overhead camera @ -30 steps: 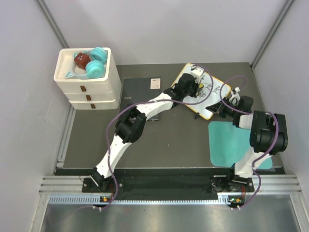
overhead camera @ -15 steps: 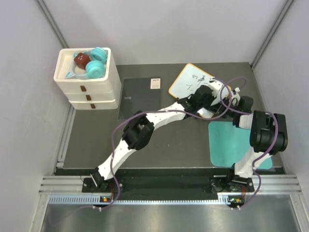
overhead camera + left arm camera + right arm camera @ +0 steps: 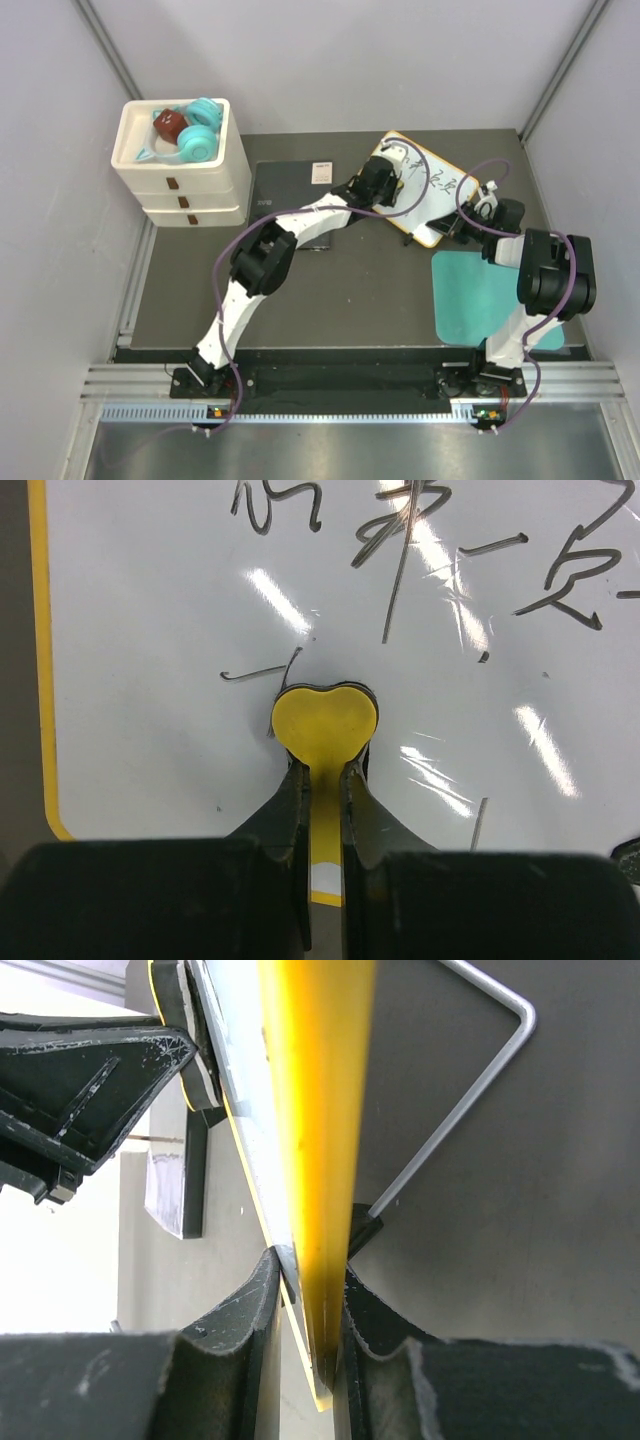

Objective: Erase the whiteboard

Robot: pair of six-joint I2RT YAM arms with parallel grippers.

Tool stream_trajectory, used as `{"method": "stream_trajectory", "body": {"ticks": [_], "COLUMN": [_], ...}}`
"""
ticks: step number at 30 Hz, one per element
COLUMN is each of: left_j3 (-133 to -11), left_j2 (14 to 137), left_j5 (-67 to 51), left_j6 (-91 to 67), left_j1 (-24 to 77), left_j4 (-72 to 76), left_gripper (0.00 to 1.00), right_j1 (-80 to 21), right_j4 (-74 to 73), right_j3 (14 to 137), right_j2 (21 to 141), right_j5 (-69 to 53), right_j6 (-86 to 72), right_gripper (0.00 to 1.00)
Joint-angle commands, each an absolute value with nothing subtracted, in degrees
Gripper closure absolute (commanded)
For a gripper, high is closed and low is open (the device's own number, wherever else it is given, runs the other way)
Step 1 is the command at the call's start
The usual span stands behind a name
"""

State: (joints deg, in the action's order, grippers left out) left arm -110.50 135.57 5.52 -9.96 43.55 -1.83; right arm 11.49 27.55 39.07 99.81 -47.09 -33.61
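The whiteboard, white with a yellow rim, lies tilted at the table's far right and carries dark handwritten marks. My left gripper is over the board's far left part. It is shut on the stem of a yellow heart-shaped eraser, whose head presses flat on the white surface beside a short stroke. At the board's near right edge my right gripper is shut on the yellow rim, one finger on each face.
A dark grey pad with a white label lies left of the board. A teal mat lies in front of it. White stacked drawers holding teal headphones stand far left. A bent wire stand shows behind the board.
My left arm swept the eraser right across the board to its near right part, then came back to the far left part. The right gripper kept its hold without moving.
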Motion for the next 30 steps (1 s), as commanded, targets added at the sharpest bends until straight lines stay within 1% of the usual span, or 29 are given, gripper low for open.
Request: {"method": "stream_trajectory", "body": {"ticks": [1,5,9,11,15,17,22,30], "left_j3": [-106.35,-106.70,-106.43,-107.05,-107.75,-108.10,-109.34,-114.95], "left_j2": [140.63,140.36,140.80,140.98,141.33,141.94,143.70,145.63], "left_j5": [5.89,7.73,3.79,5.44,5.62,7.73,10.98,13.88], "left_j6": [-10.20,-10.28,-13.53,-12.23,-12.04,-12.39,-14.59,-15.12], "left_j1": [47.36,51.85,54.58,55.98,56.34,56.25,53.71,45.71], "left_j4": [-11.61,-11.42,-10.37,-10.99,-12.12,-12.48,-14.15,-17.66], "left_gripper": [1.00,1.00,1.00,1.00,1.00,1.00,1.00,1.00], "right_j1": [11.95,11.95,12.04,12.04,12.04,12.04,12.04,12.04], "right_j4": [17.23,17.23,17.23,17.31,17.49,17.58,17.67,17.75], "right_j3": [37.18,37.26,37.18,37.18,37.00,36.91,36.91,36.83], "right_j2": [100.55,100.55,100.46,100.46,100.28,100.20,100.20,100.28], "right_j5": [-42.01,-41.84,-41.66,-41.66,-41.49,-41.57,-41.75,-41.84], "right_j6": [-32.08,-32.17,-32.34,-32.17,-32.34,-32.43,-32.34,-32.34], "right_gripper": [1.00,1.00,1.00,1.00,1.00,1.00,1.00,1.00]}}
